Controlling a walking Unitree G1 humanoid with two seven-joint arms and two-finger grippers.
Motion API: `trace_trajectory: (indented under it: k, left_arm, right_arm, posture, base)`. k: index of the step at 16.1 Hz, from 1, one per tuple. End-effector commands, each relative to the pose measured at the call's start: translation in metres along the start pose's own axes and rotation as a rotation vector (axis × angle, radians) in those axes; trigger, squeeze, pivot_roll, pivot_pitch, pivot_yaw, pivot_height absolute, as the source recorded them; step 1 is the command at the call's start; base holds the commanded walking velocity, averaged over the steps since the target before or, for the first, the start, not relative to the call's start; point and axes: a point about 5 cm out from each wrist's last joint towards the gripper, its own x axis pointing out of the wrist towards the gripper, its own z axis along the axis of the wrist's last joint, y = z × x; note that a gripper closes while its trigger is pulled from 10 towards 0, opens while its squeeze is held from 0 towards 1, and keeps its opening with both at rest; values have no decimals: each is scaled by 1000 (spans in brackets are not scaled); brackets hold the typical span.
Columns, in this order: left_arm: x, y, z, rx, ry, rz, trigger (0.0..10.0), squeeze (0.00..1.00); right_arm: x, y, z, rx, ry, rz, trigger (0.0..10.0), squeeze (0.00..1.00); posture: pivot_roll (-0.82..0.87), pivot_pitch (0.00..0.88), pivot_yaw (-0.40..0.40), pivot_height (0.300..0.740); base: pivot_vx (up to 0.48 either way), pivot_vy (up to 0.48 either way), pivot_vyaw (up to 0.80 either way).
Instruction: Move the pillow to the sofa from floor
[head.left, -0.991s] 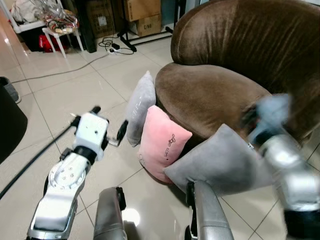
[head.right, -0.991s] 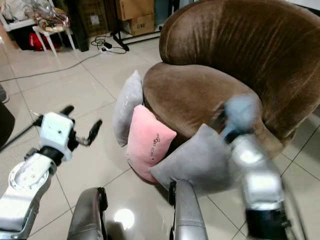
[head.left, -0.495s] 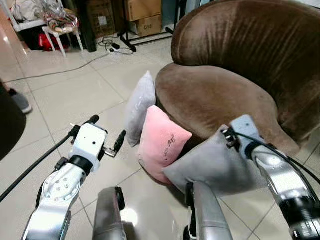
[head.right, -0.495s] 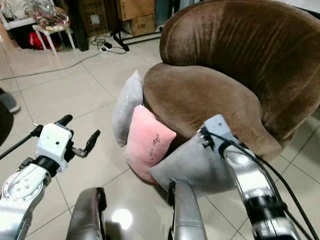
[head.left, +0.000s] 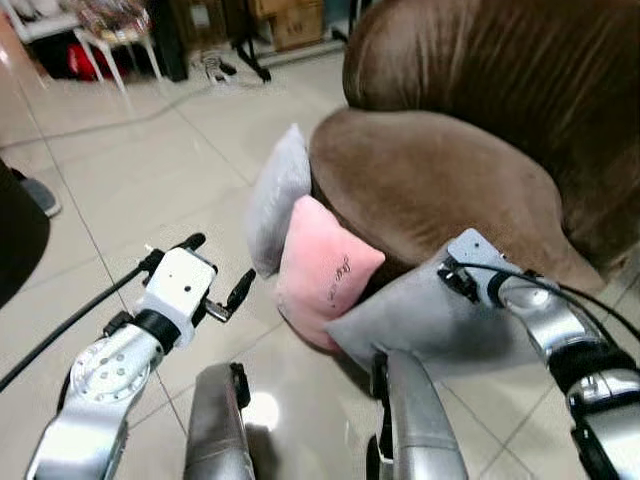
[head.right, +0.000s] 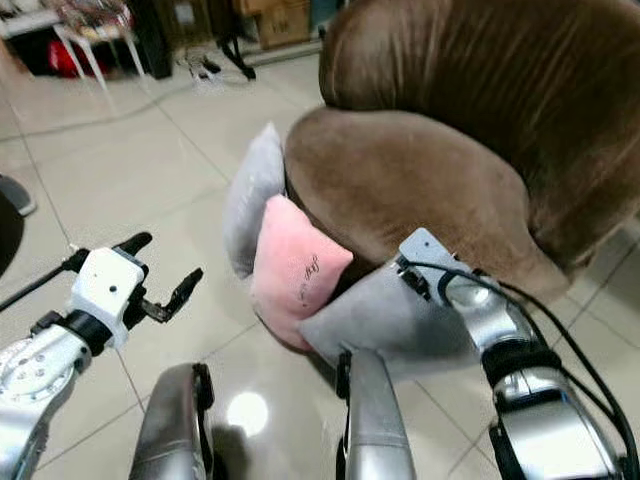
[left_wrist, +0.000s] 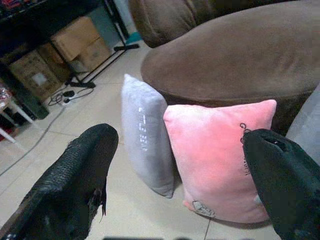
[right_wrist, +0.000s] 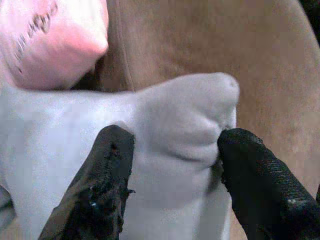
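Note:
Three pillows lean on the floor against the brown sofa: a small grey one, a pink one and a large grey pillow nearest me. My right gripper is at the large grey pillow's top corner, its fingers pressed on both sides of the dented fabric; from the head its wrist covers that corner. My left gripper hovers open over the tiles left of the pink pillow, holding nothing. In its wrist view the pink pillow stands in front of the open fingers.
A shoe and a dark object lie at the left edge. A white stool, boxes and a floor cable are at the back. My two legs stand just short of the pillows. Open tiles lie to the left.
My right arm swung in from a blur and its gripper settled on the large grey pillow's top corner. The view has tipped slightly downward. The left gripper has barely moved.

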Motion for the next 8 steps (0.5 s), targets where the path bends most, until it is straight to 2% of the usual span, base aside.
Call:
trace_trajectory:
  k: [1, 3, 4, 5, 6, 7, 8]
  left_arm:
    - [-3, 3, 1, 4, 7, -6, 10000, 0]
    - [-8, 4, 0, 4, 22, -9, 10000, 0]
    - [-11, 2, -1, -2, 30, -15, 10000, 0]
    - [-12, 0, -1, -5, 32, -20, 10000, 0]
    - [-12, -1, -1, -6, 32, -22, 10000, 0]
    - [-11, -3, 0, -9, 31, -26, 10000, 0]
    - [-11, -5, 0, -14, 29, -28, 10000, 0]
  right_arm:
    - [-1, -3, -7, -17, 42, -16, 10000, 1000]
    - [-1, -15, -14, 69, 98, -97, 10000, 1000]
    - [0, -8, -19, 161, 104, -58, 10000, 545]
    - [1, -2, -20, 190, 96, -29, 10000, 0]
    - [2, 2, -20, 194, 92, -11, 10000, 0]
    - [4, 11, -19, 206, 79, 28, 4549, 0]
    - [6, 17, -19, 211, 69, 45, 0, 0]
  posture:
    - [37, 201, -17, 536]
    - [36, 222, -20, 536]
    - [31, 227, -24, 536]
    - [30, 229, -27, 536]
    - [30, 229, -28, 536]
    - [32, 225, -35, 536]
    - [34, 222, -41, 536]
  base:
    - [0, 0, 0]
    - [0, 0, 0]
    - [0, 0, 0]
    - [0, 0, 0]
    - [0, 0, 0]
    - [0, 0, 0]
    - [0, 0, 0]
